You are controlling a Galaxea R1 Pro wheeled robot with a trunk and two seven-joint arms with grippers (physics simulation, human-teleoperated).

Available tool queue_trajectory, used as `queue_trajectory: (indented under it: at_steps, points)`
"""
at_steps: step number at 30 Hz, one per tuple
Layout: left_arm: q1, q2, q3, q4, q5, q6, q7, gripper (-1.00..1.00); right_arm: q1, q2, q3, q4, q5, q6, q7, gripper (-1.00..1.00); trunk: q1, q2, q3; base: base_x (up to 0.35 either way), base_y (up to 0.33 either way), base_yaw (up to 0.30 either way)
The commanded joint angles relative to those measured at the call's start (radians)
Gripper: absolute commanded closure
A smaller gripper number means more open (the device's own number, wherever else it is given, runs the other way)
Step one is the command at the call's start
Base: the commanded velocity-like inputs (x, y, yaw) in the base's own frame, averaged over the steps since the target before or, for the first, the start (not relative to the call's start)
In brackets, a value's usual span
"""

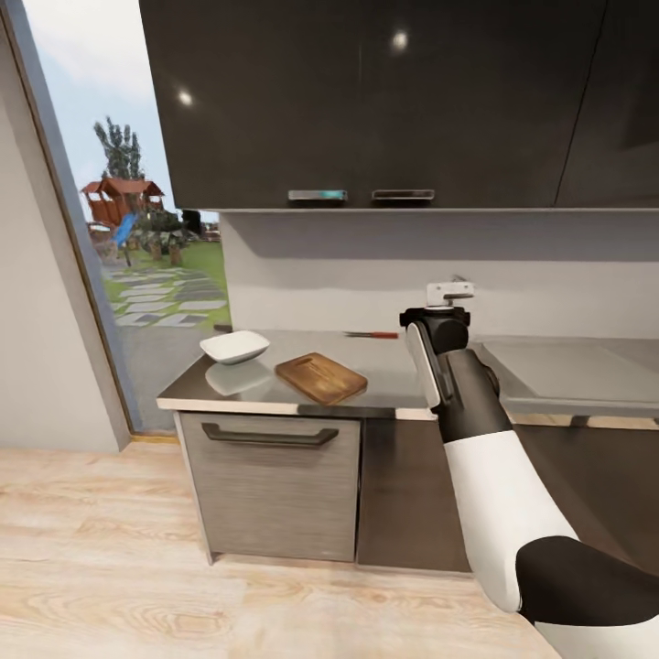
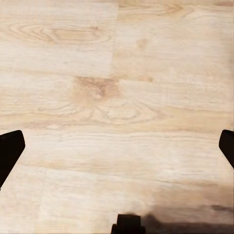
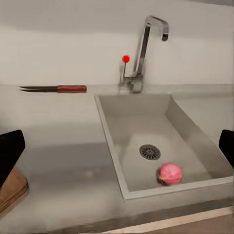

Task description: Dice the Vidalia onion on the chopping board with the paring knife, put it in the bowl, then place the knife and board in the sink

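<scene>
The pinkish Vidalia onion [image 3: 170, 173] lies in the sink [image 3: 192, 131] near the round drain, below the chrome tap [image 3: 146, 48] with its red knob. My right gripper [image 3: 117, 146] hovers open in front of the basin, its dark fingertips [image 3: 9, 151] far apart and empty. The paring knife [image 3: 53, 88] [image 1: 372, 335] lies on the countertop [image 1: 403, 366] by the backsplash. Further left are the brown chopping board [image 1: 321, 377] and the white bowl [image 1: 235, 346]. My left gripper [image 2: 117, 146] hangs open over the wooden floor.
My raised right arm [image 1: 458, 384] covers part of the sink [image 1: 567, 366] in the head view. Glossy black upper cabinets [image 1: 384, 101] hang above the counter. A tall window [image 1: 137, 229] is on the left. A dark cabinet front with a long handle [image 1: 270, 435] sits below the counter.
</scene>
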Motion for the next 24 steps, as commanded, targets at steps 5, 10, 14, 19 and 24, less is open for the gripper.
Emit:
queue_trajectory:
  at_steps: [5,10,14,19,24]
  points:
    - [0.000,0.001,0.000,-0.002,-0.001,-0.002,0.002,-1.00,-0.001,0.000,0.003,0.049,0.000,0.007,0.045,-1.00,0.001,0.000,-0.001,0.330,0.003,0.000]
    - [0.000,0.003,0.000,-0.001,0.001,-0.002,0.002,-1.00,-0.001,0.000,0.008,0.111,0.001,0.005,0.187,-1.00,0.001,0.000,-0.001,0.315,0.099,0.000]
    - [0.000,0.003,0.000,-0.001,0.001,-0.002,0.002,-1.00,-0.001,0.000,0.010,0.128,0.002,0.005,0.270,-1.00,0.001,0.000,-0.001,0.289,0.183,0.000]
    - [0.000,0.003,0.000,-0.001,0.001,-0.002,0.002,-1.00,-0.001,0.000,0.091,0.130,0.003,0.005,0.345,-1.00,0.001,0.000,-0.001,0.278,0.203,0.000]
    - [0.000,0.004,0.000,-0.001,0.000,-0.002,0.002,-1.00,-0.001,0.000,0.130,0.128,0.005,0.006,0.396,-1.00,0.001,0.000,-0.001,0.214,0.163,0.000]
